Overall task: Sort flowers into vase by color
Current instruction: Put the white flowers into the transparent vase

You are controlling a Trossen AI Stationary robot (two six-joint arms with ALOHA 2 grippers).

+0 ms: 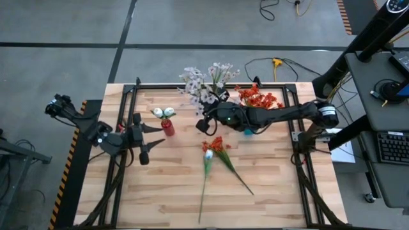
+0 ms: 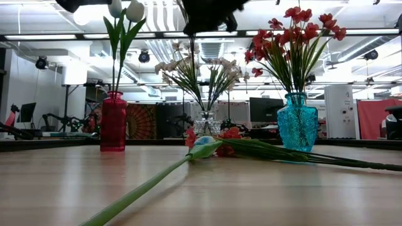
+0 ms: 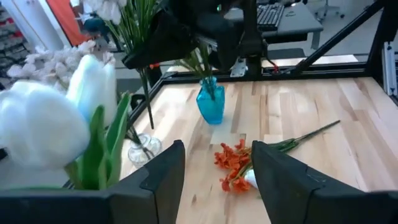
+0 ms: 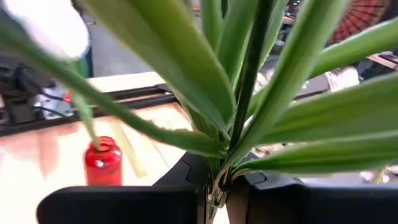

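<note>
From above, my right tool (image 1: 206,125) hangs mid-surface near the far edge, just beside the clear vase (image 1: 206,96). Its wrist view shows it clenched on a green stem (image 4: 245,93), upright. Left tool (image 1: 152,137) waits released beside the red vase (image 1: 169,127).

Three vases (image 1: 168,127) (image 1: 206,107) (image 1: 248,130) in row; two loose stems (image 1: 206,179) (image 1: 233,169) on table (image 1: 166,191) before them.

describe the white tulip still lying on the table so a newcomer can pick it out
Start at the teal vase of orange-red blooms near the table's back edge, then come forward to the two loose stems at mid-table. The white tulip is the left one, its long stalk running toward the front edge; its neighbour has an orange-red cluster instead.
</note>
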